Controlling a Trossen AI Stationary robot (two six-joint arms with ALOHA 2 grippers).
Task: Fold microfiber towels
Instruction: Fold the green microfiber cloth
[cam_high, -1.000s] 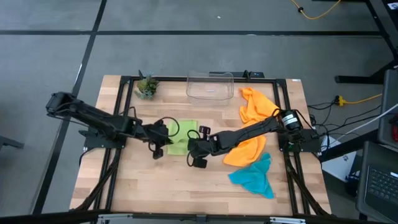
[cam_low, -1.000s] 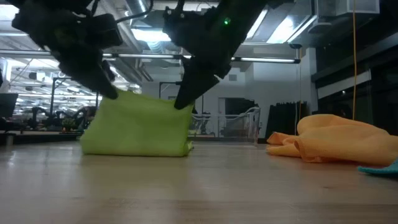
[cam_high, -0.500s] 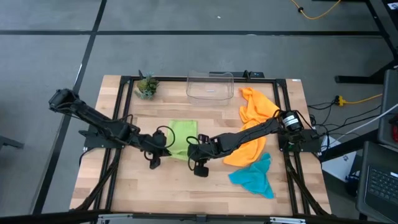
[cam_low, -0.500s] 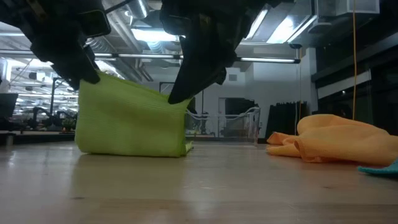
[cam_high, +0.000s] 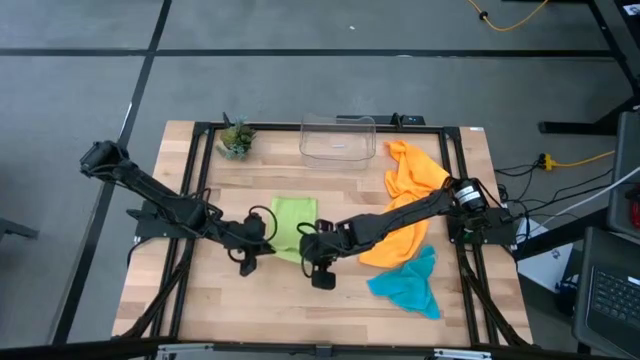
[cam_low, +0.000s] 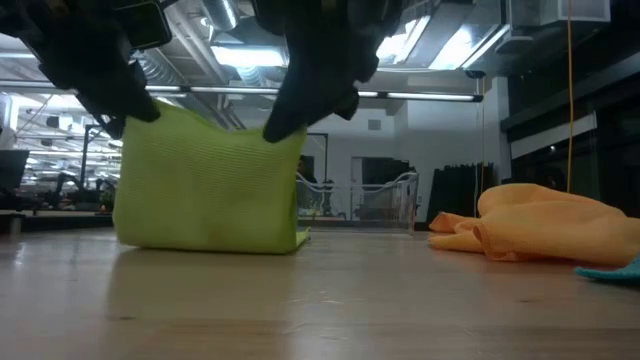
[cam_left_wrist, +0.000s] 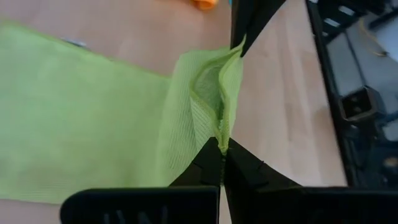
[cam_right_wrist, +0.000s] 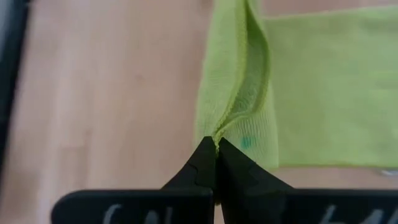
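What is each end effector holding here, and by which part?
Both hold the lime green towel. The left end effector and the right end effector are each shut on a corner of its lifted edge; the far edge rests on the table.

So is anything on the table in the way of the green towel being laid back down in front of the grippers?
Nothing visible. Both the left gripper and right gripper pinch the lime green towel; bare table lies ahead.
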